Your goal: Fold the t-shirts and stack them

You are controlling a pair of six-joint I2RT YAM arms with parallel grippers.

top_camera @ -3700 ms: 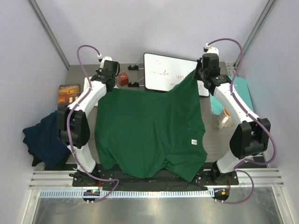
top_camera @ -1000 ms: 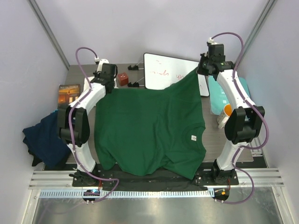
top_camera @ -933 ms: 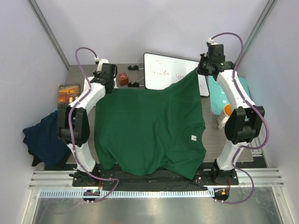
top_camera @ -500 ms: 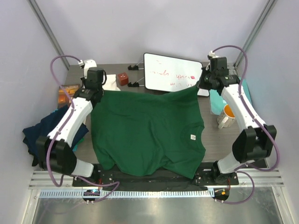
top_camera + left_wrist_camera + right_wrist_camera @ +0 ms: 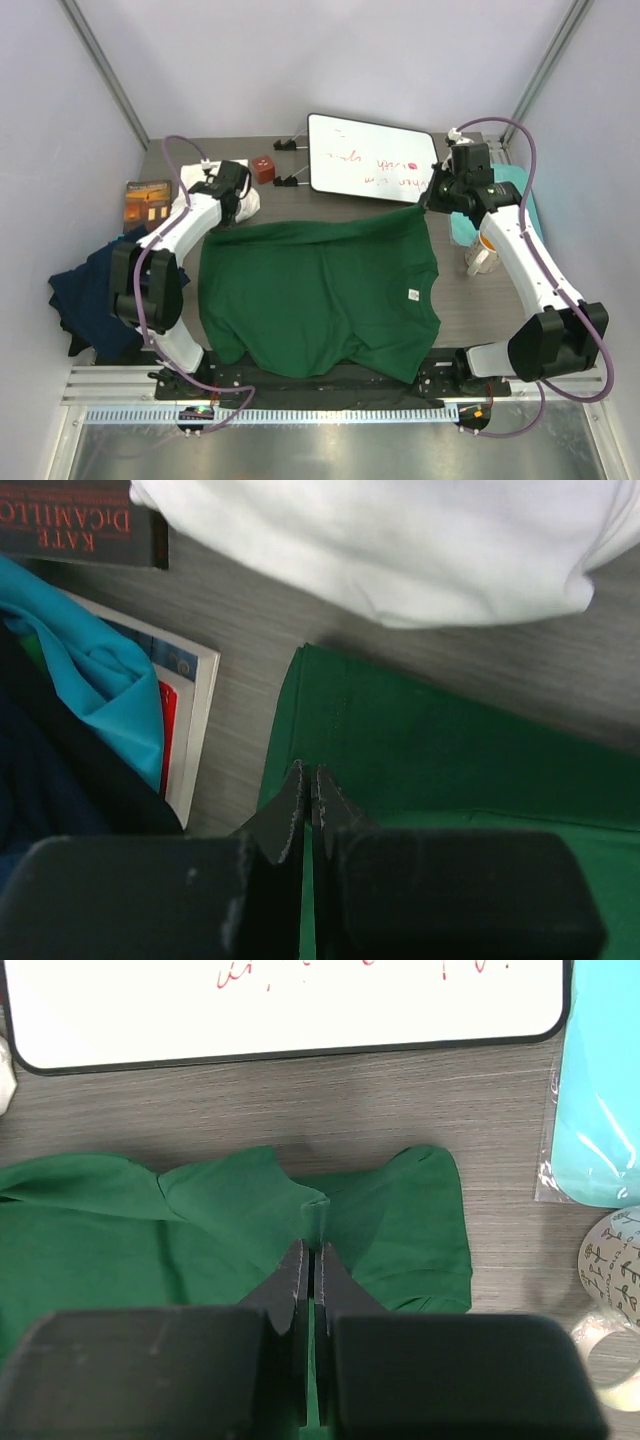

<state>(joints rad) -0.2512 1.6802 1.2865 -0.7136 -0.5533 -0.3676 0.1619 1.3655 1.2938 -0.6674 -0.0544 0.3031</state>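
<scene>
Green t-shirt (image 5: 320,300): spread across the middle of the counter (image 5: 468,300); its near edge hangs over the front, and its far edge is pulled up between the two hands.
Left hand (image 5: 308,780): fingers pinched together on a thin fold at the shirt's far-left corner.
Right hand (image 5: 311,1255): fingers pinched together on a raised ridge of green cloth at the far-right corner, near the whiteboard (image 5: 370,160).
Navy t-shirt (image 5: 90,300): crumpled and heaped on the counter's left side.
Cream-white t-shirt (image 5: 400,540): bunched just beyond the left hand, with a strip of bare counter between it and the green cloth.
Handling: judged light, limp and soft; it sags wherever it is unsupported and drags on the counter.
Best hold: both corners of one edge, kept taut.
Risk: a thin pinch may slip, and the mug (image 5: 482,252) stands near the right side.
</scene>
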